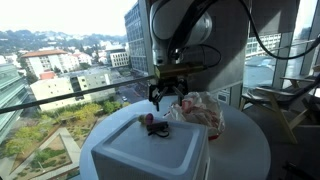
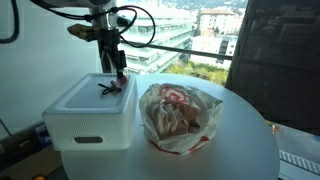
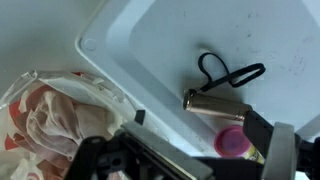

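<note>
Jaws spread wide, the black gripper (image 2: 118,70) hovers over a small metal cylinder with a black cord loop (image 3: 215,100) near a corner of the white plastic box lid (image 2: 80,100).

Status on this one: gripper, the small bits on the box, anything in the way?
Gripper open, empty, above white box. Metal tube with black loop and pink cap lie on its lid. Plastic bag beside box, apart from them.

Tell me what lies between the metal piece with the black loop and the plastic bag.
Only bare white lid and its rim separate the metal piece from the plastic bag; the wrist view shows it.
</note>
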`<state>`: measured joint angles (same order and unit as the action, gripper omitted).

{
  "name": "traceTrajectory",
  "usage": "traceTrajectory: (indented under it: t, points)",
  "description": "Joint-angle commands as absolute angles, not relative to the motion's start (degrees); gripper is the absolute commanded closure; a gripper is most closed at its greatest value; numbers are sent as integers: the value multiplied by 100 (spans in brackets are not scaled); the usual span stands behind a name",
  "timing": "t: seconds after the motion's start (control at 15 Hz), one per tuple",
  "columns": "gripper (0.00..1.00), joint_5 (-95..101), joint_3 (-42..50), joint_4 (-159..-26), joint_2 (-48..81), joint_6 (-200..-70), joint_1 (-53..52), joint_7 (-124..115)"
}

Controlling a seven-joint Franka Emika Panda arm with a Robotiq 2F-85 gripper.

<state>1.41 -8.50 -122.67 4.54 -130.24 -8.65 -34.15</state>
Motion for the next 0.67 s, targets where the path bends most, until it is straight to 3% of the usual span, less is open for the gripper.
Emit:
traceTrajectory:
  t: [0.0, 0.6]
  points:
    - [0, 262, -817, -11689, 892, -12401, -899, -2426]
    - [0, 1779, -721, -11208, 1840, -12650, -1230, -1750]
